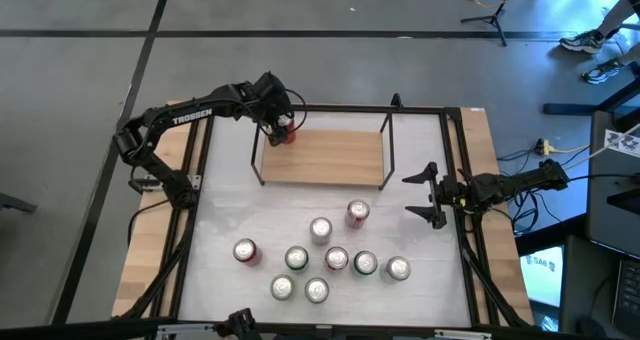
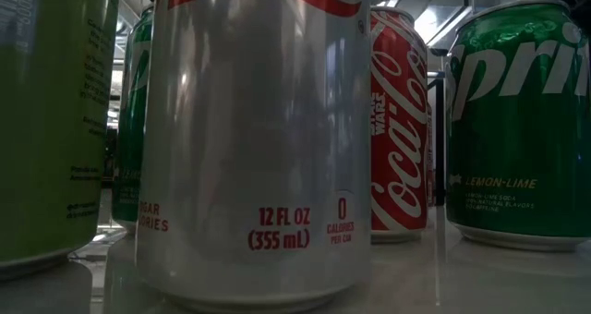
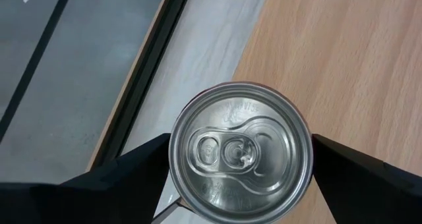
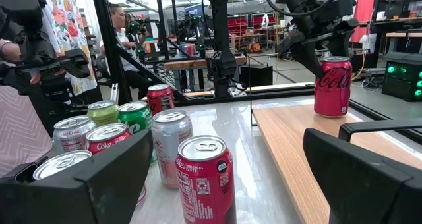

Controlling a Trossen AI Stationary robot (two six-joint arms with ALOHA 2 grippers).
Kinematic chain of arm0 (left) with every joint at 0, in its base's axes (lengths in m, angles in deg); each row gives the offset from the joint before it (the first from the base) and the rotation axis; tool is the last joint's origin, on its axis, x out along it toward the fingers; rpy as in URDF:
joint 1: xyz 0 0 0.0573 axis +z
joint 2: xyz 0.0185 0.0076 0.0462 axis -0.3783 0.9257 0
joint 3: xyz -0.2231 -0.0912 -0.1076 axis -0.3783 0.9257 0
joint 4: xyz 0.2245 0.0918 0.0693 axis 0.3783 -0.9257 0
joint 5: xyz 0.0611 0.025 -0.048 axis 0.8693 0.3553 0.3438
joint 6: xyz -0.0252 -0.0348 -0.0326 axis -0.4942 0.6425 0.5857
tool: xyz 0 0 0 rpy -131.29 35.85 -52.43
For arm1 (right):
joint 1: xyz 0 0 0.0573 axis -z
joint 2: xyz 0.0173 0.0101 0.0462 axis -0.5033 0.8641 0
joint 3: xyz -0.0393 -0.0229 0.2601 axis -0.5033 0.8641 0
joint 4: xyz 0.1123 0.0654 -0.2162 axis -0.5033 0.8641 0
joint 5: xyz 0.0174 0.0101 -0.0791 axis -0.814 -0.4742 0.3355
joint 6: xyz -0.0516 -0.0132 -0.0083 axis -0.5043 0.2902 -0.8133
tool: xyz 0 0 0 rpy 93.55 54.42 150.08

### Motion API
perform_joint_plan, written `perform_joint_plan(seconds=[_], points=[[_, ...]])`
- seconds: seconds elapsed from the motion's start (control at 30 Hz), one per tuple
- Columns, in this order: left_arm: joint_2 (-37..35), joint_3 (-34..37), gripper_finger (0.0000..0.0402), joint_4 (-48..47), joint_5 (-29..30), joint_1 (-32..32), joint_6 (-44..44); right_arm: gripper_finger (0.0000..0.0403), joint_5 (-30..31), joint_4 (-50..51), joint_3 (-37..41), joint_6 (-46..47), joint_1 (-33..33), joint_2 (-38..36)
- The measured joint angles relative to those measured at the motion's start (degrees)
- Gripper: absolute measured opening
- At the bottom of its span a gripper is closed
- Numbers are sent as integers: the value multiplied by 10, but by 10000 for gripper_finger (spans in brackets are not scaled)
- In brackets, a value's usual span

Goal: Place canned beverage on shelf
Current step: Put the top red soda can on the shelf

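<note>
High view is showing the left gripper [image 1: 281, 132] grasping a red can [image 1: 285, 134] standing on the shelf [image 1: 330, 158] corner — next: releasing, lifting clear. Right gripper [image 1: 424, 194] is waiting, released.

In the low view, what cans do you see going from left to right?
A pale green can at the left edge → a big silver can up front → a red Coca-Cola can behind it → a green Sprite can.
</note>
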Motion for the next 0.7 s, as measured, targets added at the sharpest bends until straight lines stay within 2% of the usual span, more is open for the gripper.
perform_joint_plan(seconds=[0.33,0.6,0.7], points=[[0,0,396,0,16,0,-2,388,0,0,0,0,0,0],[-10,-12,389,-9,87,-7,-6,388,0,-27,0,9,0,0],[-10,-40,389,-35,88,-9,-7,388,0,-50,0,12,0,0]])
